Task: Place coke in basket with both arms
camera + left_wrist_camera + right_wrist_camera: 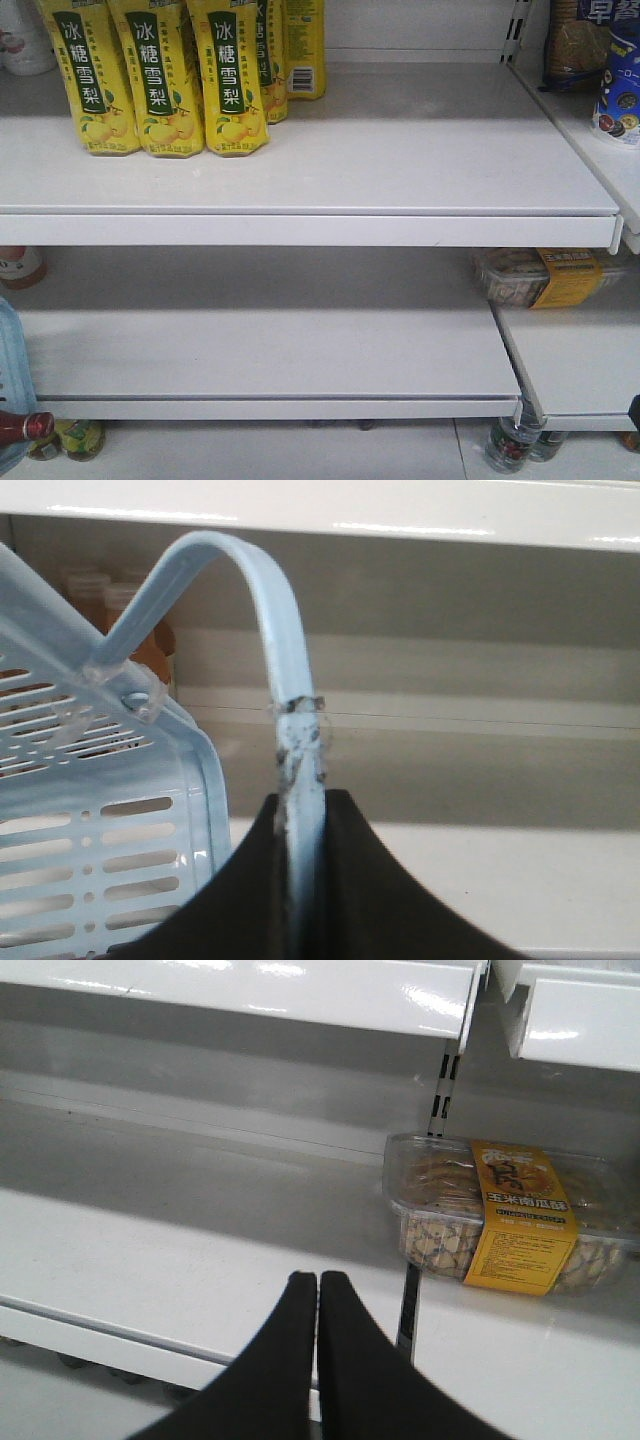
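Two shelf boards span the front view, the upper shelf (320, 165) taken here as the landmark.

Item 1, basket (12, 385): light blue plastic, slotted wall. Only a sliver shows, at the far left edge below the upper shelf. In the left wrist view its corner and slotted side (110, 810) fill the left half, with one loop handle (275, 650) arching up and then down.

Item 2, coke (25, 427): red cap and dark neck only, far left and well below the upper shelf, against the basket's sliver. Whether it lies inside the basket or beside it cannot be told.

Item 3, left tool (300, 880): black, closed on the basket handle, which runs down between its two fingers. The handle is scuffed dark just above the grip.

Item 4, yellow drink bottles (160, 75): a row with green label panels and Chinese characters, standing on the left part of the upper shelf.

Item 5, lower shelf (270, 345): white, directly beneath the upper shelf. Bottles stand under it at floor level.

Item 6, right tool (317, 1310): black fingers pressed together, closed on nothing, held out in front of the shelves.

Item 7, snack tray (510, 1215): clear plastic with an orange-yellow label band, on the neighbouring shelf section below and right of the upper shelf (545, 275).
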Tool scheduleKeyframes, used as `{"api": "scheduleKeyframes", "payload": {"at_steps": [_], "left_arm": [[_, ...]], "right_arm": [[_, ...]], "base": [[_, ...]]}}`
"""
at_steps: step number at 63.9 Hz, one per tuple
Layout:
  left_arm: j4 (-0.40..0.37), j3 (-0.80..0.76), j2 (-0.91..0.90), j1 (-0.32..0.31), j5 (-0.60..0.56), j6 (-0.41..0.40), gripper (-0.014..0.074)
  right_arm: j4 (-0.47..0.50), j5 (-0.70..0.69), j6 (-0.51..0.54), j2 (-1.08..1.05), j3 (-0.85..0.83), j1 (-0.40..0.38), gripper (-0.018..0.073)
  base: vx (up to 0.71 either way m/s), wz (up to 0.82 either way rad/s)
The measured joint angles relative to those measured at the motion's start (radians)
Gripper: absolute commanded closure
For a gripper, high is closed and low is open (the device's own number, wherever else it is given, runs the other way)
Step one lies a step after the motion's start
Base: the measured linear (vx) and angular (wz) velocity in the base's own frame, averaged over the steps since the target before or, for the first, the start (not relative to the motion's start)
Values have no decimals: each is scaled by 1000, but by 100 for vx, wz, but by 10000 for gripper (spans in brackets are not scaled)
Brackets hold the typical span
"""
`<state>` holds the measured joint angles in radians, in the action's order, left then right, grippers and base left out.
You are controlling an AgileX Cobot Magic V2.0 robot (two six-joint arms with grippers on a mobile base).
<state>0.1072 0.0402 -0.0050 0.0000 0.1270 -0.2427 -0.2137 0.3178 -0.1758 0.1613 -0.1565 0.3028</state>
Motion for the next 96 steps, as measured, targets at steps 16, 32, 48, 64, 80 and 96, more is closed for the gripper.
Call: {"api": "scheduleKeyframes", "payload": {"at_steps": [16,32,48,64,80,96], "left_arm": [[0,0,0,0,0,0,603],[0,0,0,0,0,0,603],[0,0,0,0,0,0,603],[0,0,0,0,0,0,603],[0,0,0,0,0,0,603],[0,0,0,0,0,0,603]], "right_arm": [[0,0,0,0,0,0,569],[0,0,0,0,0,0,569],[0,0,0,0,0,0,569],[0,0,0,0,0,0,569],[16,0,15,0,0,-6,569],[173,-30,126,0,0,-195,569]], "base": [[0,0],[0,0],[0,0],[0,0],[0,0],[0,0]]}}
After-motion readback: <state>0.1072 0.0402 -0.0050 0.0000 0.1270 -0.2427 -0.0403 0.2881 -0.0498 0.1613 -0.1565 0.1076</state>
